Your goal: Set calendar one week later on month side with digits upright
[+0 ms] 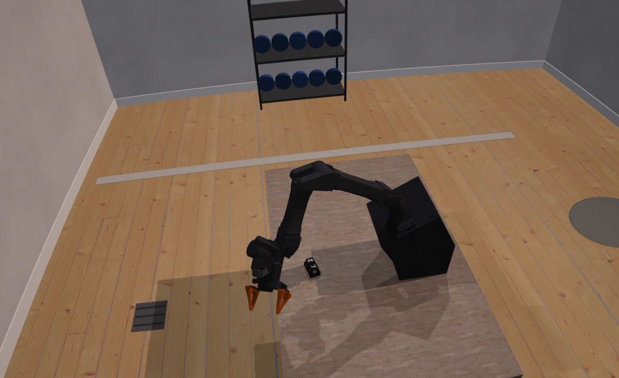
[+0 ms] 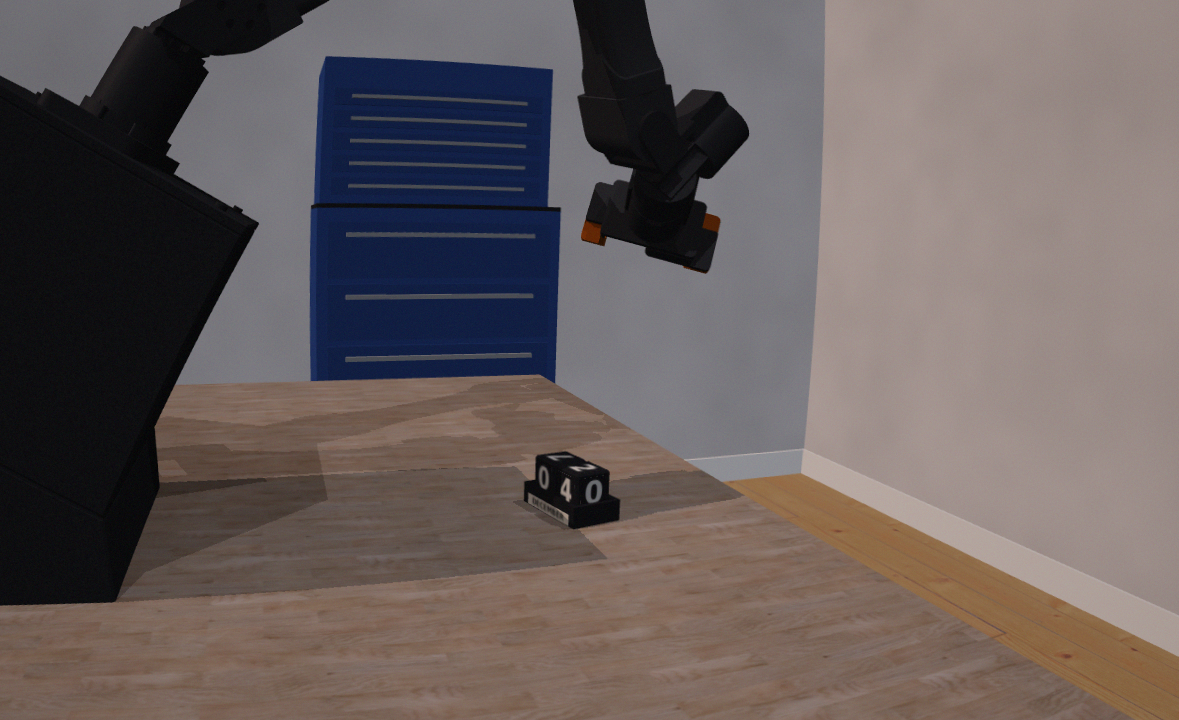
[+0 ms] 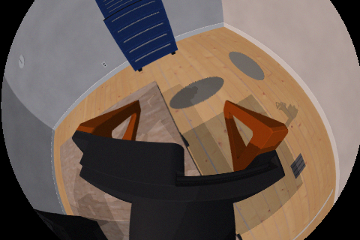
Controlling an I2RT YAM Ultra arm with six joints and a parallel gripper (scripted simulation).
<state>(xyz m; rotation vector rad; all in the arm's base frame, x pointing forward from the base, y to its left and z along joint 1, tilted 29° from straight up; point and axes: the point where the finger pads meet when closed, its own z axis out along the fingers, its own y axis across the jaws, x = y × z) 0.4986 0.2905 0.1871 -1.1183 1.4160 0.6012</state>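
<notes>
The calendar (image 1: 311, 267) is a small black tray (image 2: 595, 514) with two black cubes standing side by side in it. The tray lies flat on the table. Its month side, labelled DECEMBER, shows in the exterior view. Above that label the left cube (image 2: 543, 476) shows an upright 0 and the right cube (image 2: 565, 488) an upright 4. The right cube also has a 0 on its end face. The tops show a 7-like digit and a 2. My gripper (image 1: 264, 311) (image 3: 182, 101) is open and empty, high up and off to one side of the calendar, which the wrist view does not show.
The wooden table (image 1: 443, 347) (image 2: 396, 626) carries the arm's black base block (image 1: 419, 244) (image 2: 47, 313). The calendar is between that block and the table's long edge. A blue drawer cabinet (image 2: 432, 259) (image 3: 139, 26) and a rack (image 1: 300, 58) stand beyond the table.
</notes>
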